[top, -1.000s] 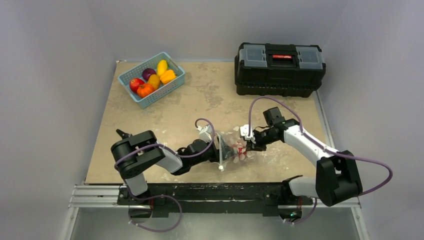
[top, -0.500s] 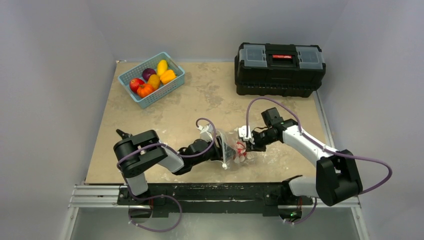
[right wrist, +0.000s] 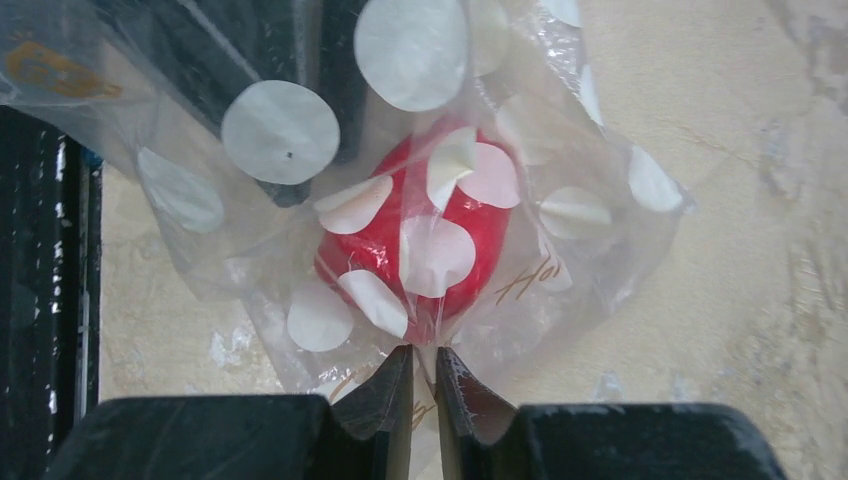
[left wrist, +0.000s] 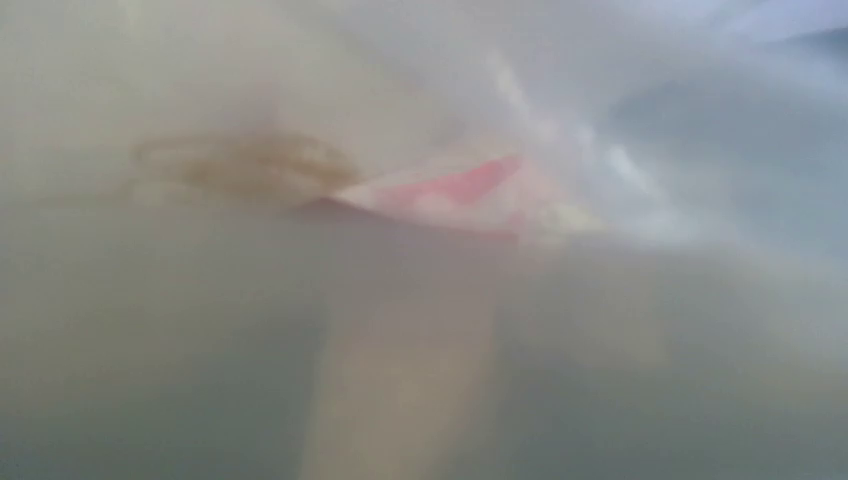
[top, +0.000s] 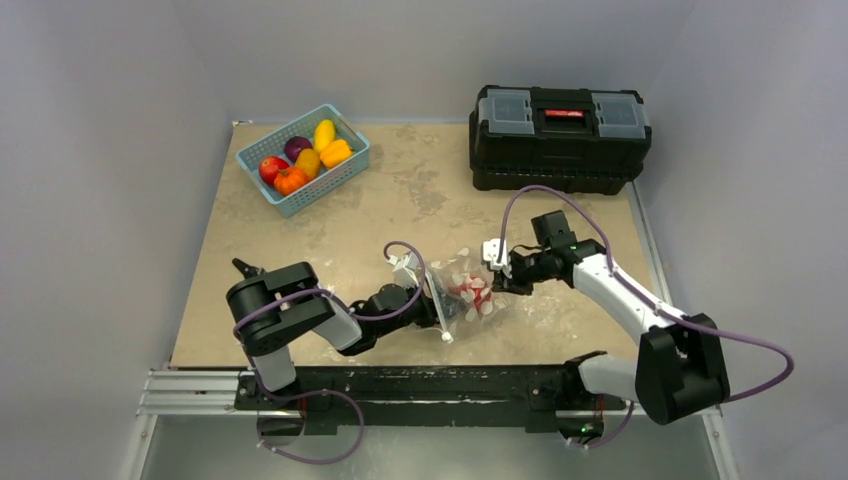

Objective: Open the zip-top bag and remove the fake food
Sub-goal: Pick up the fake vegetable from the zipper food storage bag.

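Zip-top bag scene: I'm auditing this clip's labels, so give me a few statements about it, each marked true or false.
1. The right gripper pinches the plastic of the zip-top bag. True.
2. A red piece of fake food lies inside the bag. True.
3. The light-blue basket is empty. False: it holds several colourful fruits.
4. The black toolbox stands at the near left corner. False: it stands at the far right of the table.
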Controlling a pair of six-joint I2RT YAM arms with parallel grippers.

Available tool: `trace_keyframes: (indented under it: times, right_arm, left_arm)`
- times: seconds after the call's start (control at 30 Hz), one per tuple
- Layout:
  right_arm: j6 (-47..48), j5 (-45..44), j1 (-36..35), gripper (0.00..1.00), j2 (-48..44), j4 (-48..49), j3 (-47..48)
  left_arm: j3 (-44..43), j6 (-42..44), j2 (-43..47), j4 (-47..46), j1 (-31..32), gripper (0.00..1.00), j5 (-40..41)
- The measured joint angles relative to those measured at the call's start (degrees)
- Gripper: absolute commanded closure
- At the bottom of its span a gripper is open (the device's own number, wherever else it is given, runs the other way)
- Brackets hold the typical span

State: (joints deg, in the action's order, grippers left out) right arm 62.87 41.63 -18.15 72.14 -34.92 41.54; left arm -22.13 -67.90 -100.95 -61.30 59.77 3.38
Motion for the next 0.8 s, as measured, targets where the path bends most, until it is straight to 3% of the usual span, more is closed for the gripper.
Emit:
trace_keyframes:
  times: [0.13,0.4,0.8]
  right_arm:
    - [-4.11,-0.07,0.9,0.93,-3.02,3.5,0.0]
    - [-9.05,-0.37,0.96,0.93,-3.85,7.91,-0.02]
    - [-18.45,-15.85,-4.44,0.88,0.83,23.04,-2.32]
  left_arm:
    - [0.83,-0.02,0.13,-0.09,0.0,0.32,0.52]
    - [1.79,-0.02,0.39,-0.98,0.0,0.31,1.99]
    - [1.73,0.72,1.25,-1.7,0.0,0.23,2.56]
